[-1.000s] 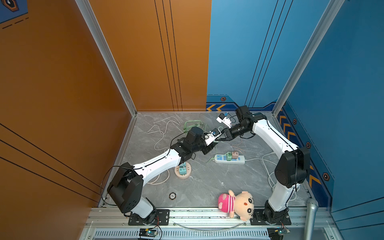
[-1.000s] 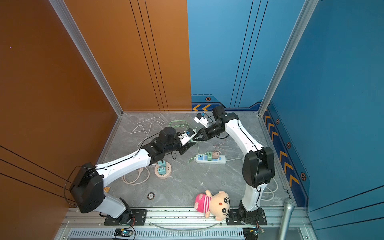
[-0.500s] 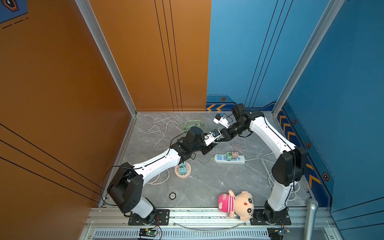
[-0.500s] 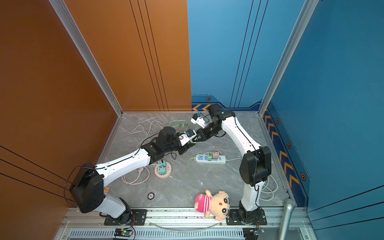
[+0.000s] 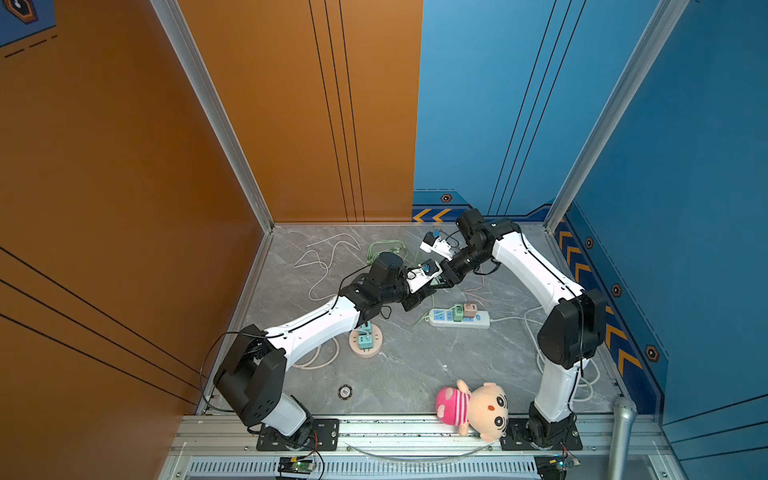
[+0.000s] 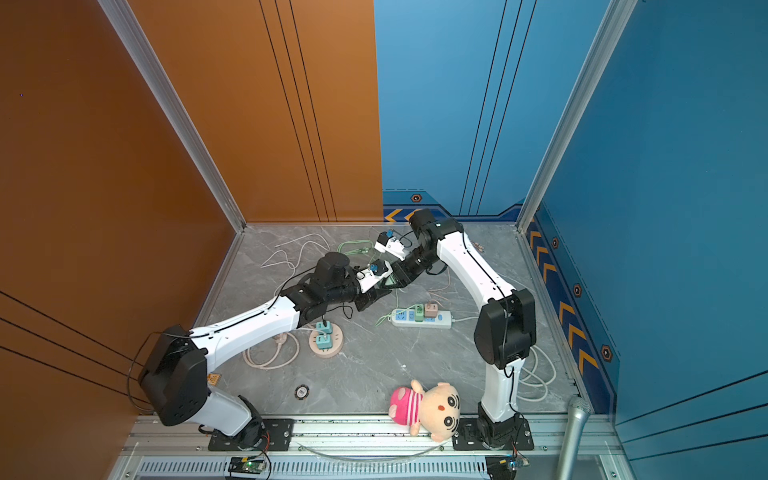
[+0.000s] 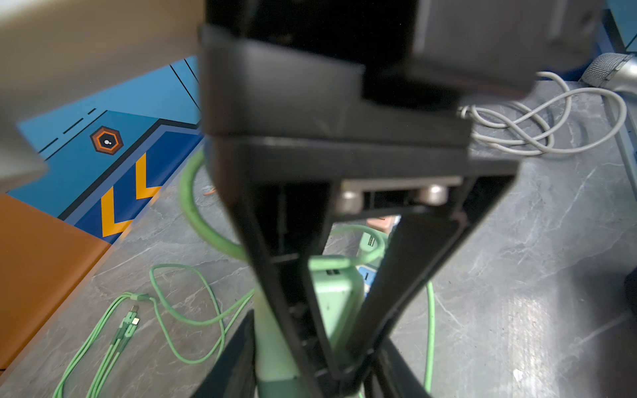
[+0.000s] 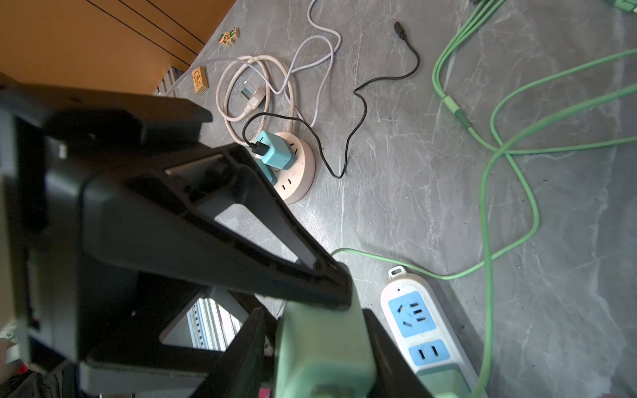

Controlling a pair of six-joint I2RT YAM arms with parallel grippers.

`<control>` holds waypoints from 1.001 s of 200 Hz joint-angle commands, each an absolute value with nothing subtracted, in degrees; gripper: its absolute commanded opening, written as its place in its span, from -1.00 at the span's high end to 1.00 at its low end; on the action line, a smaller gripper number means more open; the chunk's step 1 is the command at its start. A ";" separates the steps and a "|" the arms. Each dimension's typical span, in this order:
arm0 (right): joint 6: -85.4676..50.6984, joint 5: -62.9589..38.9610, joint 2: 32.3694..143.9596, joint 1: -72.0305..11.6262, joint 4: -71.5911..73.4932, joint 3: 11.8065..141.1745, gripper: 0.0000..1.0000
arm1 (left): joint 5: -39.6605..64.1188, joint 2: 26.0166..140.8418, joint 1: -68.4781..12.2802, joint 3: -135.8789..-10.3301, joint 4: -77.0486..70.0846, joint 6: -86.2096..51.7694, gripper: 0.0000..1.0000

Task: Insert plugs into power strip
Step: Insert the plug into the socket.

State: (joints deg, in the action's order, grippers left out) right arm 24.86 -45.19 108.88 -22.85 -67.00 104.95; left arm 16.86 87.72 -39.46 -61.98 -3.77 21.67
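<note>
You're looking at both arms meeting nose to nose over the floor, on the far side of the strip (image 5: 482,321) from their bases.

Left arm is reaching low and long from its base. Its forearm is running diagonally toward centre with the wrist about level, and the left gripper (image 5: 426,293) is pointing at the right one.

Right arm is standing tall off its base with the elbow high. Its forearm is heading toward the back wall, and the wrist is folding back and down so the right gripper (image 5: 442,279) is facing the left.

Mint plug (image 8: 324,351) is hanging in the air between them, near the strip's free blue sockets and not touching it.
- Left jaws are sitting partly open and clamping the plug. The right wrist view is showing a left fingertip (image 8: 331,286) pressing on its face.
- Right jaws are flanking the plug too. One finger is lying against it and the other is looking a hair off, so you can't tell whether they're gripping.

Second mint plug (image 5: 458,311) and pink plug (image 5: 470,309) are sitting seated side by side on the strip. Teal plugs (image 8: 275,151) are standing in the round socket (image 5: 365,354), just beside the left forearm in both top views. Green cables (image 8: 451,105) are looping across the floor. Doll (image 5: 478,409) is lying at the near edge by the right base.
</note>
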 commanded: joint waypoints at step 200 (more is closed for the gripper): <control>25.40 -44.58 109.90 -20.92 -70.23 106.14 1.00 | 7.74 80.89 -39.99 -57.48 -14.20 20.79 -0.21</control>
State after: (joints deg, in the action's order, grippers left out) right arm 24.18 -48.80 111.22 -21.32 -67.51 105.93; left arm 12.45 86.46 -40.62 -60.53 -9.23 22.63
